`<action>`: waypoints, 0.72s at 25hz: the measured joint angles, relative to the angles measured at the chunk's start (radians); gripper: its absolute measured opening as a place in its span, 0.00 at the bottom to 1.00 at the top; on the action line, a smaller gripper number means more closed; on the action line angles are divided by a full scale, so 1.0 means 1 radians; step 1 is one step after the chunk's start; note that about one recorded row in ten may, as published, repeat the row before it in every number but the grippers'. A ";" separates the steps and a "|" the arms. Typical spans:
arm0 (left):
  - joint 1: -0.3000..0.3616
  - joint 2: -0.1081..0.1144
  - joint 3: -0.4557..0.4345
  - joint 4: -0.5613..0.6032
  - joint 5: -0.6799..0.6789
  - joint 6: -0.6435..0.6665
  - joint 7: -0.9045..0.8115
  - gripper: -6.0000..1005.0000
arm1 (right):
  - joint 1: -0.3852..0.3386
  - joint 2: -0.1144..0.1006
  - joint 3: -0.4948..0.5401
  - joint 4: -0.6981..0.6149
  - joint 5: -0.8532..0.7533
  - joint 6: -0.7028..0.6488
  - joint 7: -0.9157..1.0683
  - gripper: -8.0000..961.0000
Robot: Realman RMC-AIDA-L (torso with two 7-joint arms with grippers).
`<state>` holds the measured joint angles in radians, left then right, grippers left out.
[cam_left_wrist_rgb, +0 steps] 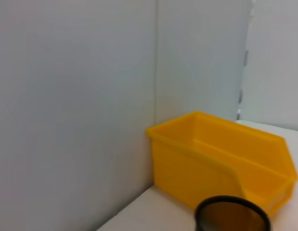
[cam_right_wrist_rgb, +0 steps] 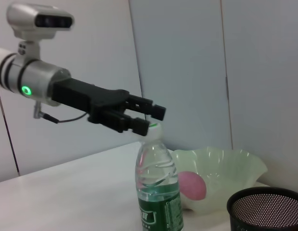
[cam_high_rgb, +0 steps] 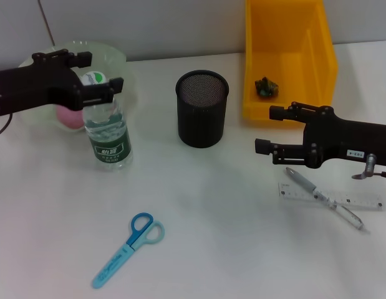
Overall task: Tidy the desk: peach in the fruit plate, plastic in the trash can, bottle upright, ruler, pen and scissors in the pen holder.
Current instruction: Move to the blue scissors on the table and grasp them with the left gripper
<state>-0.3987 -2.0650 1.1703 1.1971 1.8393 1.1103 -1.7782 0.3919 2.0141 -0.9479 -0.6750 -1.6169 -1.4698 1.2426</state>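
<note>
The bottle stands upright at the left, its white cap between the spread fingers of my open left gripper; in the right wrist view the gripper sits at the cap of the bottle. The pink peach lies in the pale green fruit plate behind it. The crumpled plastic lies inside the yellow trash can. The pen lies across the clear ruler just below my open right gripper. The blue scissors lie at the front. The black mesh pen holder stands mid-table.
A grey wall runs behind the white table. The left wrist view shows the trash can and the pen holder's rim against that wall.
</note>
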 joint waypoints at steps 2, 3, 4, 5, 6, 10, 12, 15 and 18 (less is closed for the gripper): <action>0.028 0.002 0.001 0.069 0.009 0.069 -0.001 0.82 | -0.001 0.000 0.000 0.000 0.000 0.000 0.000 0.88; 0.028 0.002 0.001 0.069 0.009 0.069 -0.001 0.81 | -0.002 0.000 0.000 -0.002 0.000 0.000 0.002 0.88; 0.040 0.003 -0.001 0.104 0.016 0.109 -0.006 0.81 | -0.002 0.000 0.000 -0.003 0.000 0.000 0.004 0.88; 0.040 0.003 -0.001 0.104 0.016 0.109 -0.006 0.81 | -0.004 0.000 0.000 -0.006 0.001 0.000 0.009 0.88; 0.040 0.003 -0.001 0.104 0.016 0.109 -0.006 0.81 | -0.004 0.000 0.000 -0.006 0.001 0.000 0.009 0.88; 0.089 0.004 -0.002 0.224 0.062 0.176 -0.047 0.81 | -0.006 0.000 0.004 -0.009 0.003 0.000 0.011 0.88; 0.118 0.003 0.003 0.319 0.132 0.230 -0.105 0.81 | -0.006 0.000 0.007 -0.009 0.003 0.000 0.011 0.88; 0.120 0.002 0.003 0.345 0.160 0.264 -0.132 0.81 | -0.005 0.000 0.012 -0.013 0.001 0.000 0.011 0.88; 0.122 0.000 0.009 0.364 0.198 0.292 -0.160 0.81 | -0.006 0.000 0.012 -0.017 0.001 0.000 0.011 0.88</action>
<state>-0.2770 -2.0649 1.1793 1.5615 2.0373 1.4023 -1.9379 0.3854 2.0141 -0.9357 -0.6918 -1.6160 -1.4694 1.2534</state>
